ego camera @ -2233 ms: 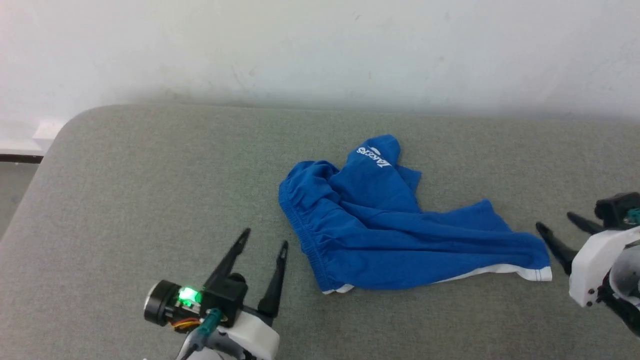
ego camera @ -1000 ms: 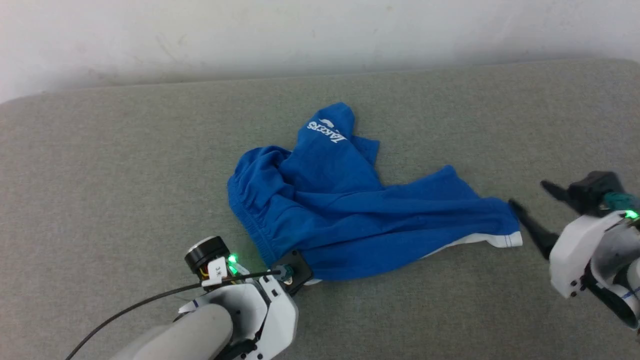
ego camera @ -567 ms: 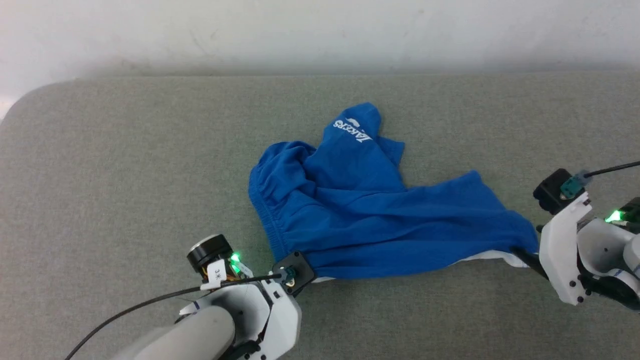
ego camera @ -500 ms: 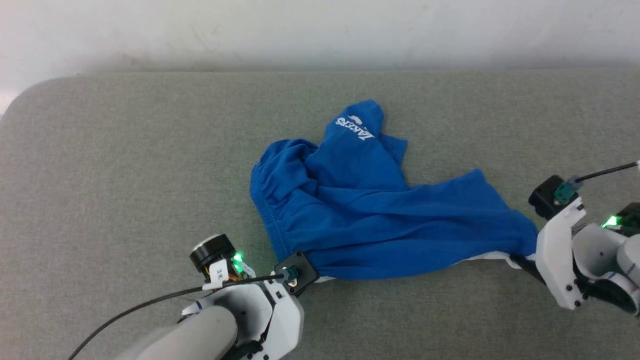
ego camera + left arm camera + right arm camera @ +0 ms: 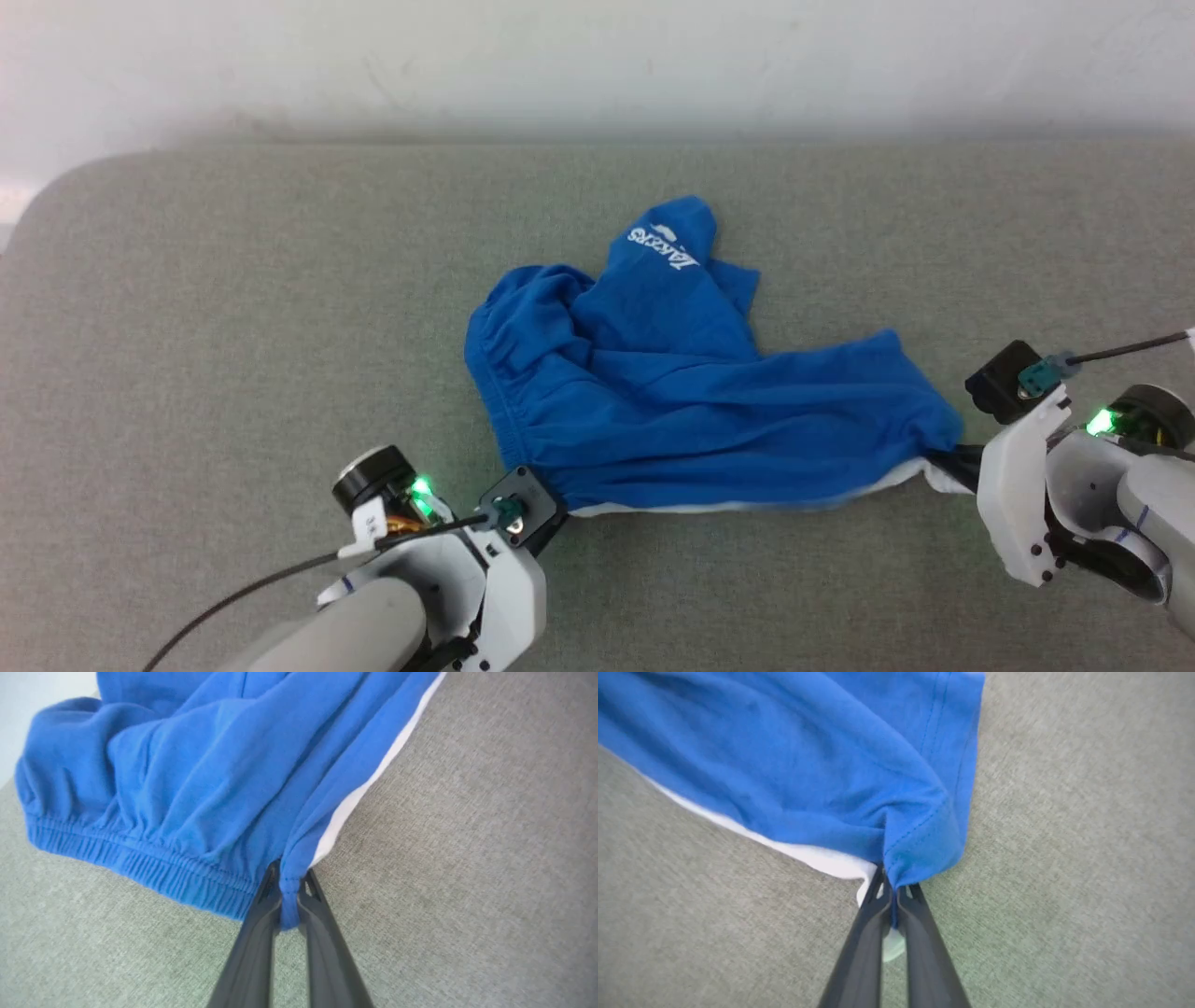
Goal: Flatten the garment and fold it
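The garment (image 5: 672, 411), bright blue shorts with a white script logo at the far end, lies crumpled on the grey padded surface. Its gathered waistband (image 5: 140, 868) curves along the left side and a white trim band (image 5: 747, 506) runs along the near edge. My left gripper (image 5: 289, 882) is shut on the near-left corner of the garment, by the waistband end. My right gripper (image 5: 893, 884) is shut on the hemmed near-right corner (image 5: 924, 849), with white trim bunched beside it. In the head view the left gripper (image 5: 555, 499) and right gripper (image 5: 948, 462) sit at the two near corners.
The grey padded surface (image 5: 233, 327) stretches wide on both sides of the garment, with a rounded far-left corner. A pale wall (image 5: 597, 65) runs behind its far edge. Black cables trail from both wrists.
Both grippers have come in from open and apart to shut on the garment's near corners. The near edge now stretches straighter between them, with the right corner pulled inward.
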You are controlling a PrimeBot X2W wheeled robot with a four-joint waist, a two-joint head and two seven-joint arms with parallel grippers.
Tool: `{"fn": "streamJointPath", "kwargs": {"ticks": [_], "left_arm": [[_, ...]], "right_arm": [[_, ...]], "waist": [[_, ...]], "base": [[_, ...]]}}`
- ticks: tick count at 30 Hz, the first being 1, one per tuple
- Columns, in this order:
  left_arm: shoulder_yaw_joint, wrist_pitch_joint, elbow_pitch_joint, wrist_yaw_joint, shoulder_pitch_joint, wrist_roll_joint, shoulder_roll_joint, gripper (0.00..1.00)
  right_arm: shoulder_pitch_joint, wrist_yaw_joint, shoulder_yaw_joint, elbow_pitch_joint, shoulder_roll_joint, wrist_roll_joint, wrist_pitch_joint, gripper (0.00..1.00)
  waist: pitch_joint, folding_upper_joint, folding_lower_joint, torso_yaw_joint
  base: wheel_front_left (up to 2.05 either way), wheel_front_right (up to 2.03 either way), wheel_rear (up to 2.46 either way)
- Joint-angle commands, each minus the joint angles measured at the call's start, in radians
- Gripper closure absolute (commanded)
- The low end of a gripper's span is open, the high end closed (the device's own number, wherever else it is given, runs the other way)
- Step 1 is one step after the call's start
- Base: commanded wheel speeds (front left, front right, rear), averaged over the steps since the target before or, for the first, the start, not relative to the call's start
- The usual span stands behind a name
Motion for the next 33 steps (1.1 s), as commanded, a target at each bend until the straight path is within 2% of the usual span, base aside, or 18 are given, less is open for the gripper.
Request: {"fn": "streamJointPath", "kwargs": {"ticks": [1, 4, 8, 13, 17, 25, 33], "left_arm": [[0.013, -0.022, 0.001, 0.012, 0.026, -0.015, 0.005, 1.00], [0.047, -0.051, -0.024, 0.026, 0.018, -0.026, 0.030, 1.00], [0.096, -0.060, -0.083, 0.030, -0.045, -0.028, 0.068, 1.00], [0.168, -0.063, -0.142, 0.024, -0.156, -0.054, 0.079, 1.00], [0.229, -0.060, -0.129, 0.019, -0.286, -0.087, 0.041, 1.00], [0.276, -0.077, 0.055, -0.017, -0.612, -0.096, -0.072, 1.00], [0.320, -0.143, 0.230, -0.027, -0.896, -0.071, -0.129, 1.00]], "right_arm": [[0.018, -0.001, 0.003, -0.018, 0.004, 0.023, -0.050, 1.00], [0.003, -0.001, -0.023, -0.069, -0.040, 0.016, -0.154, 1.00], [-0.011, -0.001, -0.101, -0.142, -0.066, 0.056, -0.246, 1.00], [-0.063, -0.001, -0.242, -0.180, -0.045, 0.068, -0.333, 1.00], [-0.125, -0.001, -0.342, -0.156, -0.015, 0.020, -0.356, 1.00], [-0.359, -0.001, -0.522, -0.047, 0.095, -0.153, -0.345, 1.00], [-0.621, -0.001, -0.593, 0.055, 0.195, -0.283, -0.352, 1.00]], "waist": [[-0.055, 0.0000, -0.0002, -0.018], [-0.092, 0.0000, -0.0002, -0.021], [-0.129, 0.0000, -0.0002, -0.024], [-0.140, 0.0000, -0.0002, -0.034], [-0.112, 0.0000, -0.0002, -0.033], [0.050, 0.0000, -0.0002, -0.069], [0.237, 0.0000, -0.0002, -0.106]], "base": [[0.00, 0.00, 0.00], [0.00, 0.00, 0.00], [0.00, 0.00, 0.00], [0.00, 0.00, 0.00], [0.00, 0.00, 0.00], [0.00, 0.00, 0.00], [0.00, 0.00, 0.00]]}}
